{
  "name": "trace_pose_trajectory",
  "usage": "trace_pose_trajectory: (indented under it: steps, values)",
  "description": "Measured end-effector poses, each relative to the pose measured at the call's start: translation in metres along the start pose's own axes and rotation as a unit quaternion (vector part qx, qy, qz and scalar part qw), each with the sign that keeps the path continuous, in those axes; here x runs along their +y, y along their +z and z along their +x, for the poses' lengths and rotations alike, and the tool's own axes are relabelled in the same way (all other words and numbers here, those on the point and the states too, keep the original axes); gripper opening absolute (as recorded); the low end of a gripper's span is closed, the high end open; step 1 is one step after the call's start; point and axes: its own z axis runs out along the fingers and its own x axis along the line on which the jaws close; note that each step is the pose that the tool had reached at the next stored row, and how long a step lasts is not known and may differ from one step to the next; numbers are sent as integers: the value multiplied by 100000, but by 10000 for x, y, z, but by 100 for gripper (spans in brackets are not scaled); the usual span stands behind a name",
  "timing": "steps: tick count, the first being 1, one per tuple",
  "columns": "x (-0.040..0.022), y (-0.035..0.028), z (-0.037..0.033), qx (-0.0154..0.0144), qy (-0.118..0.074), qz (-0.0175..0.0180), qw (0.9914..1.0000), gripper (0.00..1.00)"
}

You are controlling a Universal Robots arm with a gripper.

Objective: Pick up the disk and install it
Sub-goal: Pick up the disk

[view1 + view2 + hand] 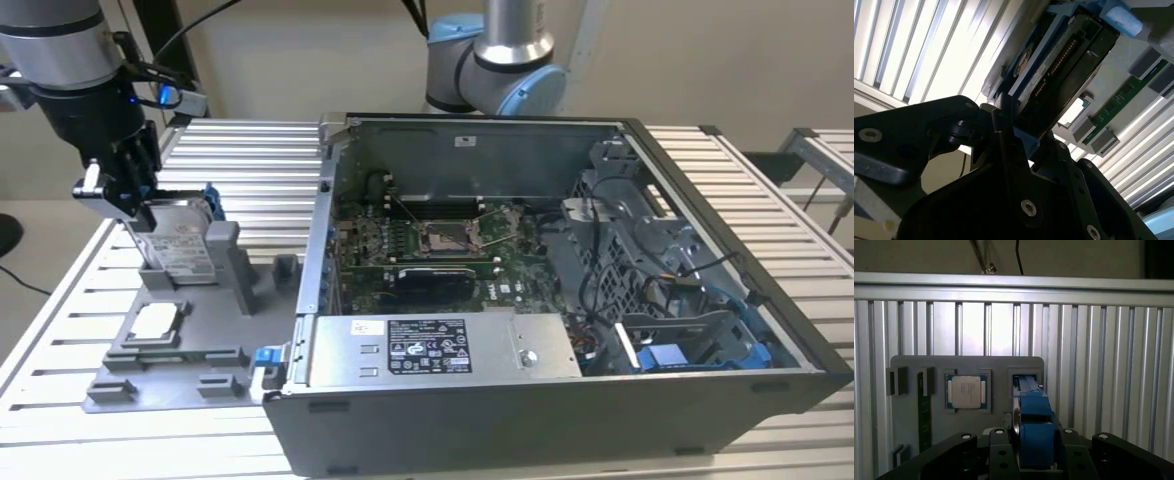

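Gripper (134, 205) clamps the disk (180, 245) by its top edge; it stands upright directly below, seemingly seated at the holder's (200, 340) far edge.

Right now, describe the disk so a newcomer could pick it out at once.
Beside the open computer case, on the exterior view's left, lies a grey fixture tray. The disk stands upright in it, with the end effector closed on its top. Unlike the small square chip lying flat nearby, it has a white label and blue bracket.
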Motion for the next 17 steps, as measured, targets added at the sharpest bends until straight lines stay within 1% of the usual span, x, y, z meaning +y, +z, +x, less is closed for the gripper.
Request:
trace_pose_trajectory:
  steps: [17]
  values:
    - [0, 0, -7, -16, -2, -4, 100000, 0]
